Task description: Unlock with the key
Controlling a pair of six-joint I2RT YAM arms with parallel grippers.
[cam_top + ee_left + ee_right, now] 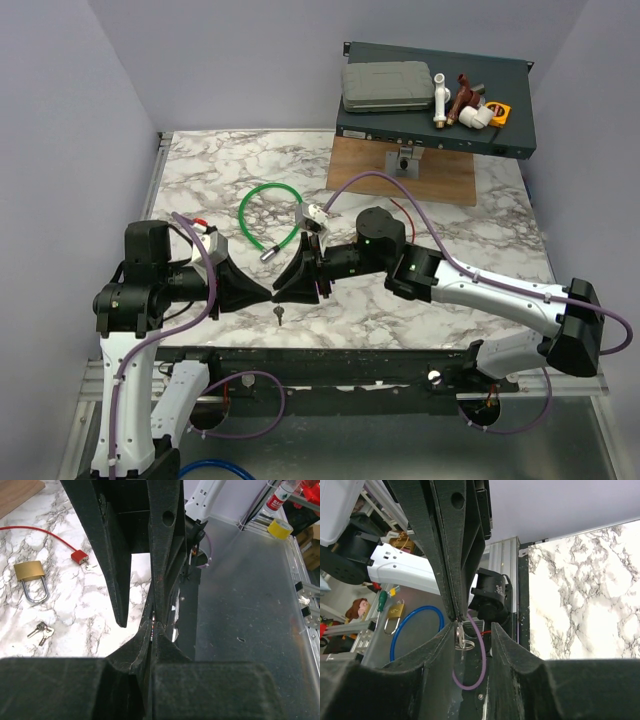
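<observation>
We see the left arm [128, 400] and right arm [500, 298] — white shells, black joints, matte black jaws, purple cables [380, 175] trailing.

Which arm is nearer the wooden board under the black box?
Right. The right arm has its elbow just in front of the wooden board; the left arm is at the table's near left corner, far off.

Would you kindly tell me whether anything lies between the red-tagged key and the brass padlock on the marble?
Nothing visible does. In the left wrist view the key lies apart from the padlock, with only bare marble between them. A second pair of keys lies nearer the camera, off that line.
</observation>
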